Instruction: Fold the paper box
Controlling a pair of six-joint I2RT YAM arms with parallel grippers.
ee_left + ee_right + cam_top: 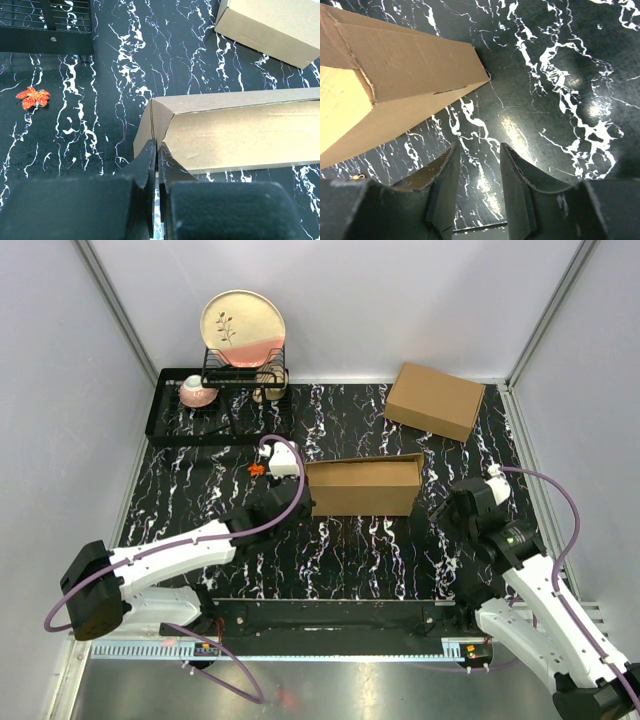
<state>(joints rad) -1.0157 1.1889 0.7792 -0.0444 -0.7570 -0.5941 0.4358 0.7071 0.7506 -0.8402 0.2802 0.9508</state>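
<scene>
The paper box [362,485] lies mid-table as a long brown cardboard shape, partly folded, with its walls up. My left gripper [303,503] is at its left end. In the left wrist view the gripper [156,148] is shut on the thin edge of the box's [235,135] left end flap. My right gripper [441,508] sits just off the box's right end, apart from it. In the right wrist view it [479,152] is open and empty over bare tabletop, with the box's end [395,65] up and to the left.
A second, made-up brown box [434,400] sits at the back right and also shows in the left wrist view [272,27]. A black dish rack [215,405] with a plate [243,328] and a pink cup [197,392] stands at the back left. A small orange leaf [33,97] lies near the rack.
</scene>
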